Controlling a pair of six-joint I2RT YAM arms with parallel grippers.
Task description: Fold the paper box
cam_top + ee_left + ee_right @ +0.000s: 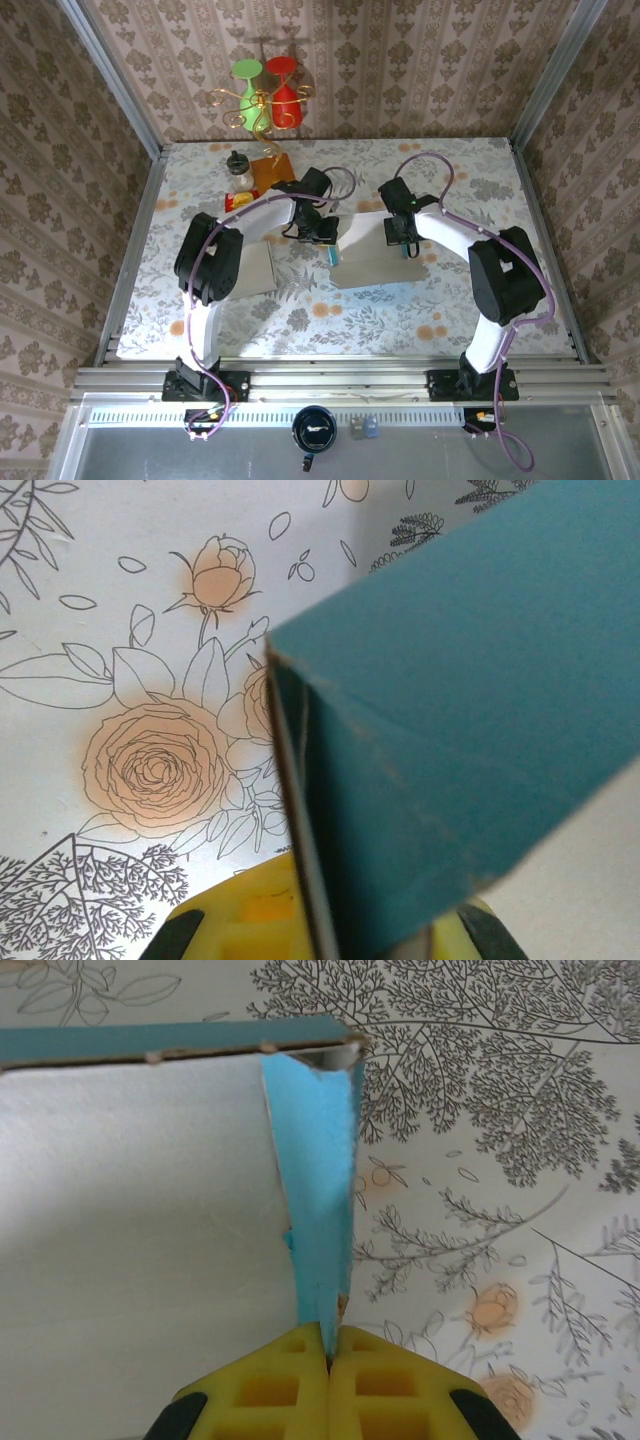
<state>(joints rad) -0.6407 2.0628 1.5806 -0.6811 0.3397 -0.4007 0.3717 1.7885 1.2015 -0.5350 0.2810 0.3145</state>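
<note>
Pinched tight with the left gripper [322, 238] on the left wall of the paper box [372, 262], jaws drawn narrow around thin teal card. In the left wrist view, clamped by that gripper [320, 925] along a teal edge of the box [450, 730], the wall rising tilted above the flowered table [150, 630].

Nipped shut likewise with the right gripper [403, 240] on the right wall. Seen from the right wrist, closed [328, 1355] on an upright teal flap at the box's corner [320, 1210], white inside to the left.

Lying near the middle of the table [450, 310], between the two grippers, white inside facing up. Stretched left to right, near edge towards the arm bases.
</note>
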